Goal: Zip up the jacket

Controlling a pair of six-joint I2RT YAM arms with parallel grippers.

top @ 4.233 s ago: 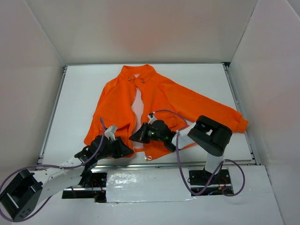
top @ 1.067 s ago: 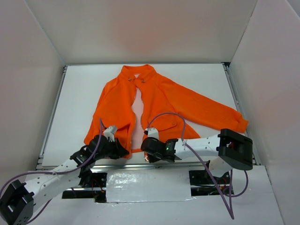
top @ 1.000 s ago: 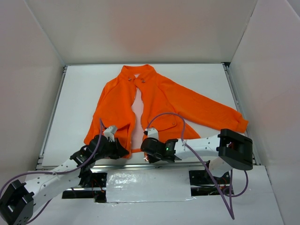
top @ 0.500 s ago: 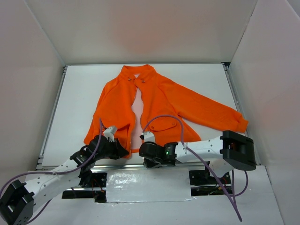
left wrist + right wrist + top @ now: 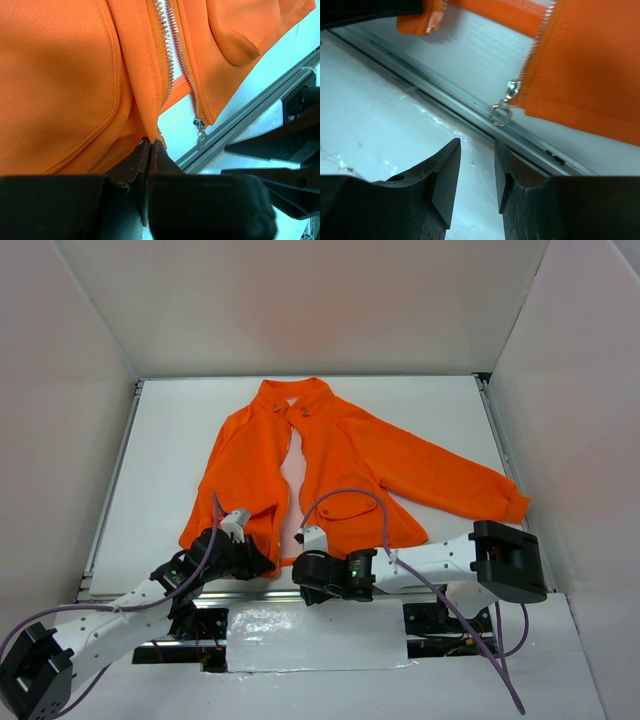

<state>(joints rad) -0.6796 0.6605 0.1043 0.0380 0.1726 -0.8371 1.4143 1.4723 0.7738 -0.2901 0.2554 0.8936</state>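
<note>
Orange jacket [image 5: 330, 455] lies unzipped (nothing joined yet); your left pincer [image 5: 150, 146] clamps its hem [image 5: 156, 131]; right pincer [image 5: 476, 165], parted, hangs short of the slider [image 5: 512, 91].

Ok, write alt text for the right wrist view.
The right gripper, jaws open, hovers just short of the silver zipper pull dangling at the hem corner of the orange jacket, over the metal edge rail. Another jacket corner shows top left.
</note>
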